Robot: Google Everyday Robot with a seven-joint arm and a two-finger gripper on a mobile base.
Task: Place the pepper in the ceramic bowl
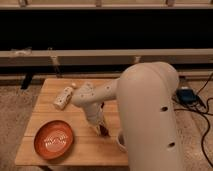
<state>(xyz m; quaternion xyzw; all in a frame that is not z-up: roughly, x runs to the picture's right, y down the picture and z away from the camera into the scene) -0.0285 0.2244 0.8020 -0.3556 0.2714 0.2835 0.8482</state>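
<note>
The ceramic bowl, a wide orange-red dish with a pale pattern inside, sits at the table's front left. My gripper points down onto the table a little right of the bowl, at the end of the white arm that fills the right foreground. The small dark red-brown pepper shows at the fingertips, still low at the tabletop, and the gripper is shut on it. Much of the pepper is hidden by the fingers.
A white cup peeks out from behind the arm, just right of the gripper. A pale rectangular packet and a small pale ball lie at the wooden table's back left. Cables and a blue box lie on the floor to the right.
</note>
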